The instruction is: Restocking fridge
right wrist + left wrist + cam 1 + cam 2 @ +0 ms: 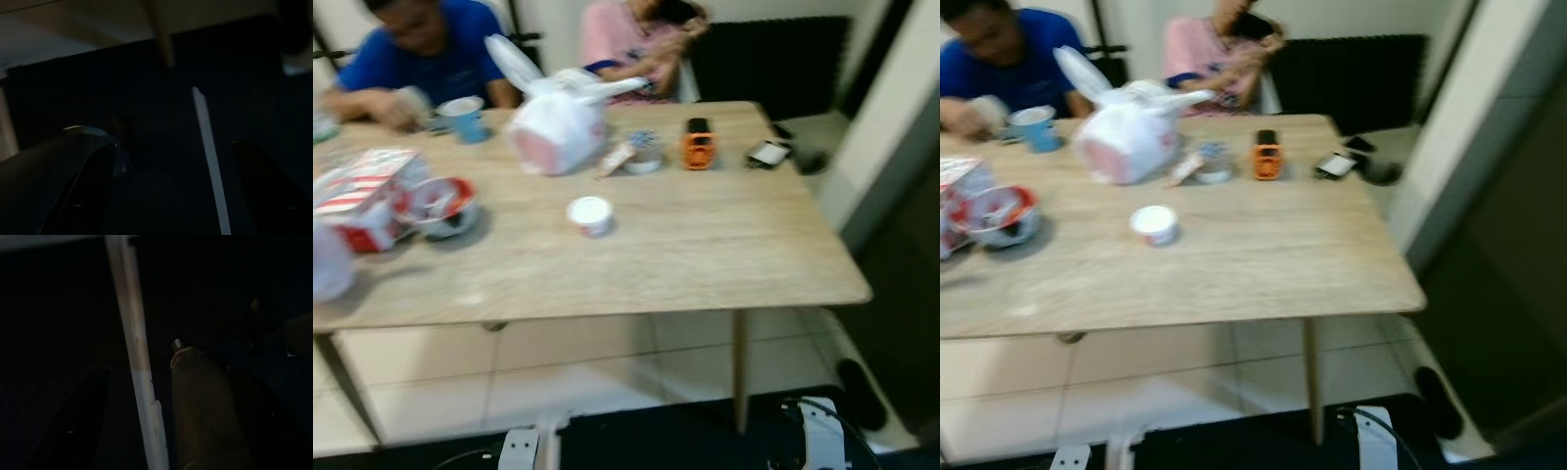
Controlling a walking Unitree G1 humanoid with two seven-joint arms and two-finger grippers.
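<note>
Your two arms hang low and idle — you catch the left arm [521, 448] and the right arm [821, 431] at the bottom edge of the head view. In the dark wrist views, the left gripper [166, 431] has its fingers [73, 431] spread apart, and the right gripper [171, 196] likewise — fingers [264, 181] parted, nothing between them.

Before me: wooden table [705, 245] bearing white lidded cup [590, 214], tied plastic bag [556, 127], orange object [698, 144]; view blurred.
</note>
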